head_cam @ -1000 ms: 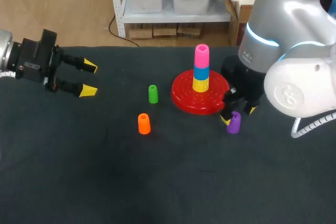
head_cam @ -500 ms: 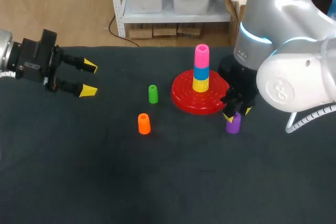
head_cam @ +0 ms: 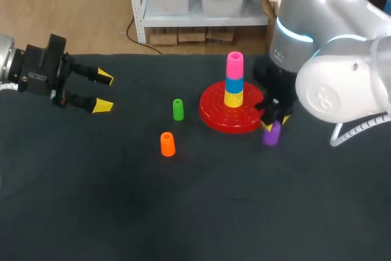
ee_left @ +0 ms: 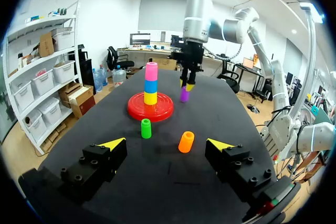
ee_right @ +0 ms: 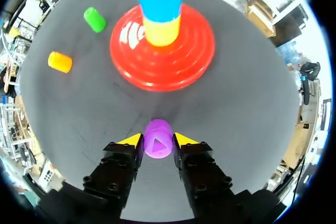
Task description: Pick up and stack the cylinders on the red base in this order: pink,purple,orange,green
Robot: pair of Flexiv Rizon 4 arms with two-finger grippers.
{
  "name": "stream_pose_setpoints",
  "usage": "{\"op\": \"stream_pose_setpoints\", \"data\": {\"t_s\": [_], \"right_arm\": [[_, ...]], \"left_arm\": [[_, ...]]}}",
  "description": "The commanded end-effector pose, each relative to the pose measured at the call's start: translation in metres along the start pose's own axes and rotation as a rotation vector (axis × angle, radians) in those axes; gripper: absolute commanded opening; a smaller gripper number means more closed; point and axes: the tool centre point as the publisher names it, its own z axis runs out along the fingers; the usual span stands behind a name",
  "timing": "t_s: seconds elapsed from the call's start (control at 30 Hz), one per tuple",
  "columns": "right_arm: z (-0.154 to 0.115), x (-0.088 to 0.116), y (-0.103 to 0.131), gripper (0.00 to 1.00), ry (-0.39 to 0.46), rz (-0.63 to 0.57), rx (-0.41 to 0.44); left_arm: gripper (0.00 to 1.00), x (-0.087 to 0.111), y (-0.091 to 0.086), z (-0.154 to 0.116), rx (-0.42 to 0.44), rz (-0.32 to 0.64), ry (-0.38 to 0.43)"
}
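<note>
Just right of the red base [head_cam: 214, 118], whose stack is topped by the pink cylinder [head_cam: 234, 64], the right gripper [ee_right: 157, 141] clamps the purple cylinder [head_cam: 272, 134], while the green cylinder [head_cam: 178, 109] and orange cylinder [head_cam: 167, 144] sit left of the base and the left gripper [head_cam: 104, 91] hangs wide open at far left.

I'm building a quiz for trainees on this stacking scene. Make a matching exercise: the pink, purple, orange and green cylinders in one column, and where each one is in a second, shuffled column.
Column one
1. pink cylinder
2. purple cylinder
3. orange cylinder
4. green cylinder

Column two
A. gripped in the right tool
B. loose on the table, the one nearer the red base
C. top of the stack on the red base
D. loose on the table, the one farther from the red base

Pairs: 1-C, 2-A, 3-D, 4-B
</note>
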Motion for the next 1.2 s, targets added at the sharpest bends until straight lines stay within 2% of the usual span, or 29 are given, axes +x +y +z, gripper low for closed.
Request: {"op": "stream_pose_setpoints", "data": {"t_s": [0.03, 0.17, 0.33, 0.6, 0.83, 1.2], "right_arm": [[-0.043, 0.003, -0.014, 0.0, -0.062, 0.001, 0.058], [-0.084, -0.027, -0.036, 0.0, -0.099, -0.065, 0.099], [-0.121, -0.076, -0.049, 0.0, -0.079, -0.254, 0.099], [-0.135, -0.131, -0.025, 0.0, -0.017, -0.487, 0.049], [-0.138, -0.15, 0.002, 0.0, 0.025, -0.607, 0.023], [-0.139, -0.151, 0.006, 0.0, 0.031, -0.626, 0.027]], "left_arm": [[1.0, 0.001, 0.0, -0.001, 0.0, 0.003, -0.003], [1.0, 0.001, 0.0, -0.001, 0.0, 0.003, -0.003], [1.0, 0.001, 0.0, -0.001, 0.0, 0.003, -0.003], [1.0, 0.001, 0.0, -0.001, 0.0, 0.003, -0.003], [1.0, 0.001, 0.0, -0.001, 0.0, 0.003, -0.003], [1.0, 0.001, 0.0, -0.001, 0.0, 0.003, -0.003]]}}
